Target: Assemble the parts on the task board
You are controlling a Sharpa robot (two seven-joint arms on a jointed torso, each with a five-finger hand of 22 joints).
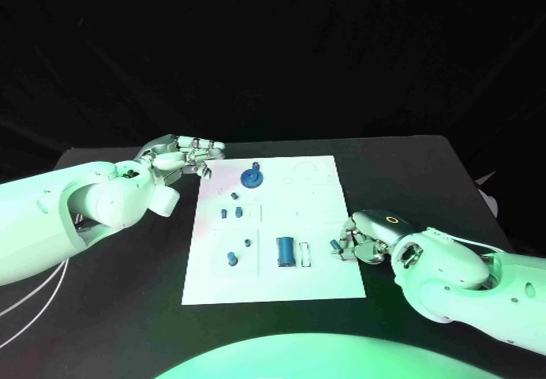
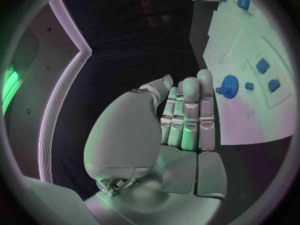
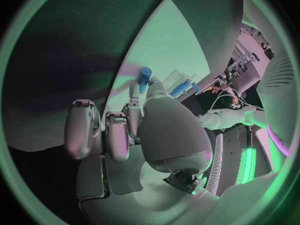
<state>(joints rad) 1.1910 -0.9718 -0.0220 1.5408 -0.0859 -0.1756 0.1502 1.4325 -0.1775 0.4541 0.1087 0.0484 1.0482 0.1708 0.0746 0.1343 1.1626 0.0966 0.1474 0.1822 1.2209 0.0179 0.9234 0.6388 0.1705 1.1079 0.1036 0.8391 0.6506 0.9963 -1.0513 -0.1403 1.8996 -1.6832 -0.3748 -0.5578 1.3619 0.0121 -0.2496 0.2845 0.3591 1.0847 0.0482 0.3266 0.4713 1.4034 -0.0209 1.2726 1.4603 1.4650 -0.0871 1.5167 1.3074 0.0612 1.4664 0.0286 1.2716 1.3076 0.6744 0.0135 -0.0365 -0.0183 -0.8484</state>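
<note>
Task board bears no readable writing; right hand pinches a part.

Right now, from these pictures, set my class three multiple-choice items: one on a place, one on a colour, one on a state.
1. Where is the blue gear?
A. On the task board's far end, near the left hand
B. On the bare table
C. In the right hand

2. What colour is the table?
A. White
B. Black
C. Blue

3. What is the right hand doing?
A. Lying flat, holding nothing
B. Pinching a small blue part
C. Gripping the gear

Answers:
1 A, the head view shows the gear on the board's far end.
2 B, the table is black around the white board.
3 B, the right wrist view shows the part at its fingertips.
</note>
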